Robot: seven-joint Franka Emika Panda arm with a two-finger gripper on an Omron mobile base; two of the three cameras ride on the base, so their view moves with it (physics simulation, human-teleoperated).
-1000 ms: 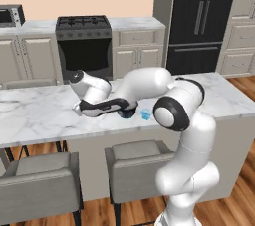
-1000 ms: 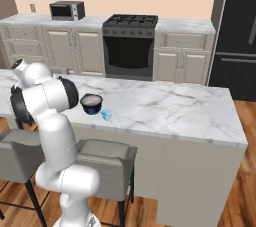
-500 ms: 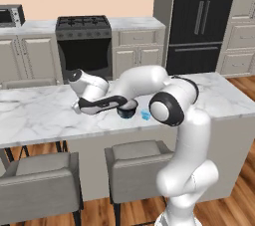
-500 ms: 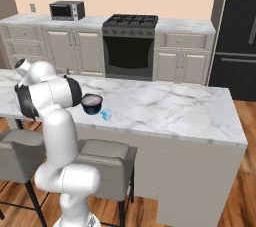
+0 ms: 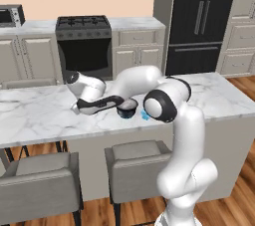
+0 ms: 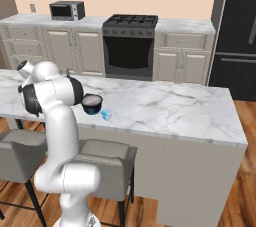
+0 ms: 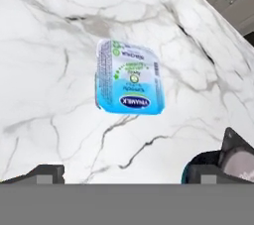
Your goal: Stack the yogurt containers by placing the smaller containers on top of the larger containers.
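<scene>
Dark round yogurt container on the white marble island counter [image 5: 40, 115] [image 6: 165, 106] [image 7: 49, 60]. Its closed lid looks pale grey-pink. In the hand view a slice of the dark container sits at the lower right corner, close by the right finger tip.

Light-blue yogurt cup [image 5: 145, 115] [image 6: 106, 115] [image 7: 130, 78] is on the counter just beside the dark container, toward the counter's near edge; whether they touch can't be told. It is narrower than the dark container. Another yogurt cup, in the hand view on the other side of the dark container, has a squarish shape with rounded corners. The whitish lid has green printing, and a light-blue area with a dark blue oval logo runs along one edge. Fine print runs down one side. The lid is closed, so the contents are hidden.

Two-finger gripper [image 7: 124, 172]: tips spread wide apart, bare marble between them, holding nothing. The squarish cup lies ahead of the tips, not between them. The white arm reaches left, low over the counter, with the dark container tucked against its underside.
</scene>
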